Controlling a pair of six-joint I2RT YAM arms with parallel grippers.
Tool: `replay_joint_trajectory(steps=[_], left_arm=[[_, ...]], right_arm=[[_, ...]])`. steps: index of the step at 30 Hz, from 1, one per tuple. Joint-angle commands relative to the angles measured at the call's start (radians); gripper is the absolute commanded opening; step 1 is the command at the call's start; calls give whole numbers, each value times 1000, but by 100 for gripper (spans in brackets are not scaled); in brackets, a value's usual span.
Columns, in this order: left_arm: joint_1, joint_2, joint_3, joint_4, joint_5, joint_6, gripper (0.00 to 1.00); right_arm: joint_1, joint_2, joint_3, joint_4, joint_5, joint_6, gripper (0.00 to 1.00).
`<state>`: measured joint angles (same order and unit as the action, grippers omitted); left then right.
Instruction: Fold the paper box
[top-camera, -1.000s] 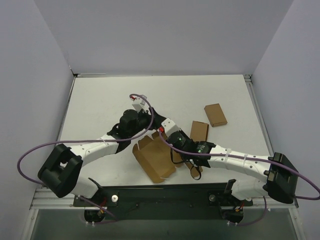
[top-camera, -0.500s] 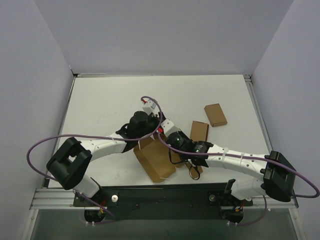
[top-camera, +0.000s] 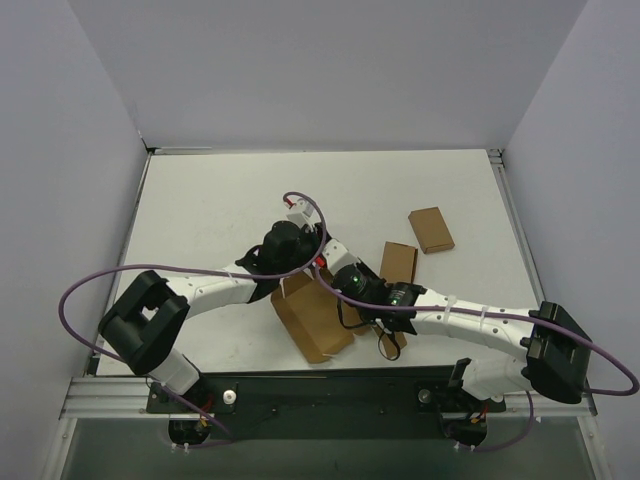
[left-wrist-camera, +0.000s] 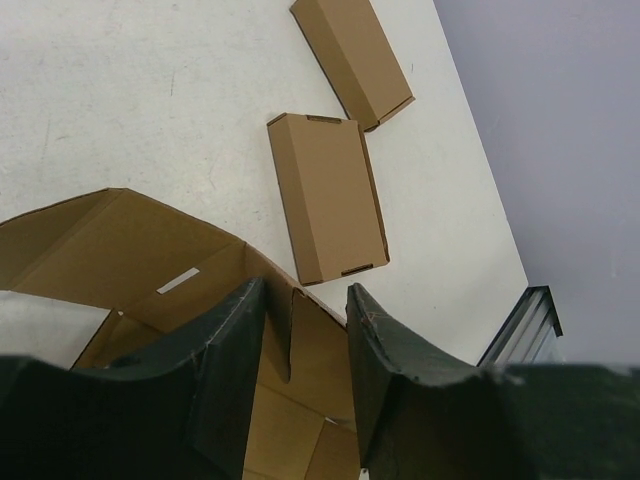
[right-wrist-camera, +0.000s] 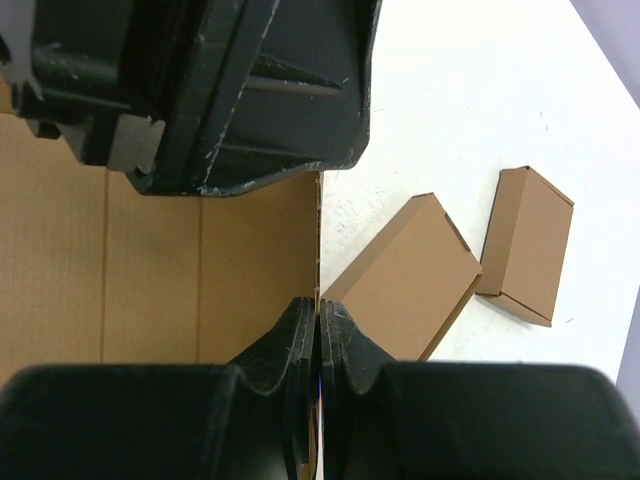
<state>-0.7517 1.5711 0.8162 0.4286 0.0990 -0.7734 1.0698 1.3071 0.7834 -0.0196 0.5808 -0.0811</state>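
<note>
The paper box (top-camera: 316, 322) is a partly folded brown cardboard piece near the table's front middle, with walls raised. My right gripper (top-camera: 328, 272) is shut on the thin upper edge of one raised wall, seen edge-on in the right wrist view (right-wrist-camera: 319, 305). The box's inner face (right-wrist-camera: 150, 270) fills the left of that view. My left gripper (top-camera: 305, 272) hangs over the box's far end. In the left wrist view it (left-wrist-camera: 302, 292) is open, and a slit wall of the box (left-wrist-camera: 110, 250) stands between its fingers without visible contact.
Two small closed brown boxes lie to the right: one (top-camera: 398, 263) close beside the paper box and one (top-camera: 431, 229) farther back. Both show in the left wrist view (left-wrist-camera: 327, 195) (left-wrist-camera: 352, 55). The two arms cross closely above the paper box.
The left gripper has moved right and nearer, onto the box's far end. The spread far flaps have been raised and the box looks narrower. The right gripper has barely moved.
</note>
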Motion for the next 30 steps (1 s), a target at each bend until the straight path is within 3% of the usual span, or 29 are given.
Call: replay_joint_trajectory(steps=[1, 9, 10, 12, 14, 19, 22, 30], left_arm=[[-9, 3, 0, 4, -4, -26, 44], [-6, 0, -51, 39, -7, -33, 39], [-5, 0, -58, 42, -5, -32, 38], [-6, -2, -68, 45, -8, -32, 38], [-6, -8, -81, 53, -13, -35, 38], [-8, -22, -138, 120, -24, -43, 38], [-9, -25, -192, 188, -19, -43, 37], [-28, -63, -314, 314, -53, -20, 36]], right_arm=[[25, 1, 28, 41, 44, -9, 11], [45, -23, 34, -8, 57, 49, 36], [47, -26, 37, -29, 59, 59, 43], [50, -38, 63, -71, 80, 130, 53], [51, -49, 94, -166, 83, 206, 56], [61, -123, 160, -371, 4, 636, 64], [62, -189, 111, -343, -122, 878, 70], [74, -245, -41, -252, -257, 1210, 75]])
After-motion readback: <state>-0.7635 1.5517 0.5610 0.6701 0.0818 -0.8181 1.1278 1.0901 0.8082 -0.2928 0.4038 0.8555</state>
